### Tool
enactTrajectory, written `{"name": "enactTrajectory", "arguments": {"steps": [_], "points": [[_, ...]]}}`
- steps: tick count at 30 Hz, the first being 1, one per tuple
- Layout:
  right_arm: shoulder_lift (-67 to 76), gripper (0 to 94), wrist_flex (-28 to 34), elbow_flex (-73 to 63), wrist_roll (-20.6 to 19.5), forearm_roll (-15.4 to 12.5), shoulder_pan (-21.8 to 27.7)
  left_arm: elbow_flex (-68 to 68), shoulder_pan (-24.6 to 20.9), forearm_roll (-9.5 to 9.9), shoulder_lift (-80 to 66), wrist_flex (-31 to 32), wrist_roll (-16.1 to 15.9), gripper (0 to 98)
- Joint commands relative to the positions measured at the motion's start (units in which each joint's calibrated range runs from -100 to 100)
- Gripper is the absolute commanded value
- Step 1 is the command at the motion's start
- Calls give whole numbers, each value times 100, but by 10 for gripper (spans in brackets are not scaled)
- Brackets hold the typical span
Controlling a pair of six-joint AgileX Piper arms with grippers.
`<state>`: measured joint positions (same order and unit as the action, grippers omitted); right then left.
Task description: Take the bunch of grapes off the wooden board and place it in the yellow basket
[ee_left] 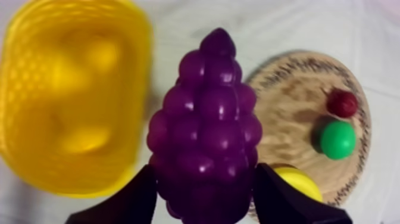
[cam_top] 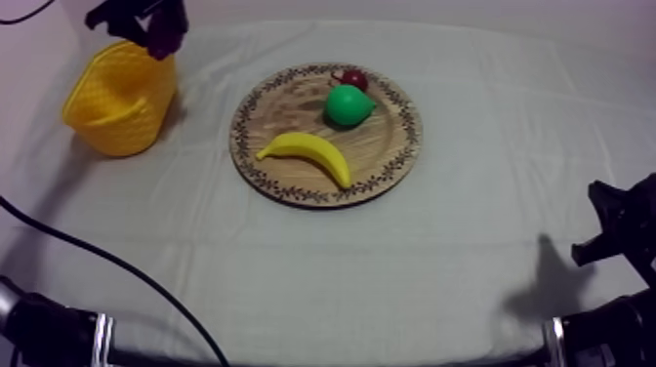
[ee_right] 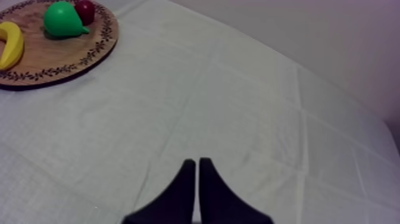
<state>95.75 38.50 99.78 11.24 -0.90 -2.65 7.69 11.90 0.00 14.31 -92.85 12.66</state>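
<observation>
Right gripper [ee_right: 197, 161]: two black fingers lying together as a narrow wedge, nothing between them, above bare cloth.
Cloth [ee_right: 250, 101]: grey-white, creased, covering the table.
Wooden board [ee_right: 89, 56]: round, patterned rim, flat on the cloth, well apart from the gripper.
Pear [ee_right: 61, 21]: green, on the board.
Small red fruit [ee_right: 87, 8]: just beside the pear.
Banana [ee_right: 11, 44]: yellow, on the board, near the pear.

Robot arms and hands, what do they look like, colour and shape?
The left arm and right arm are black, each with a silvery ring round it. The left hand has two black fingers, broad at the base and narrowing to the tips. The right hand is alike: two matt black fingers tapering to points.
</observation>
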Motion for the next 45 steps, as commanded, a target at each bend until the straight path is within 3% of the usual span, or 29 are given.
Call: {"name": "enactTrajectory", "arguments": {"steps": [1, 10, 18, 41, 45], "points": [[0, 3, 4, 0, 2, -1, -3, -36, -297, 12, -35, -9, -51, 477], [0, 3, 4, 0, 2, -1, -3, -212, -937, 176, -192, -70, -197, 481], [0, 3, 4, 0, 2, -1, -3, -215, -1248, 257, -201, -145, -269, 481], [0, 3, 4, 0, 2, -1, -3, -356, -1132, 212, 1156, 265, -278, 478], [0, 3, 4, 0, 2, -1, -3, -326, -1110, 189, 1392, 351, -286, 548]]}}
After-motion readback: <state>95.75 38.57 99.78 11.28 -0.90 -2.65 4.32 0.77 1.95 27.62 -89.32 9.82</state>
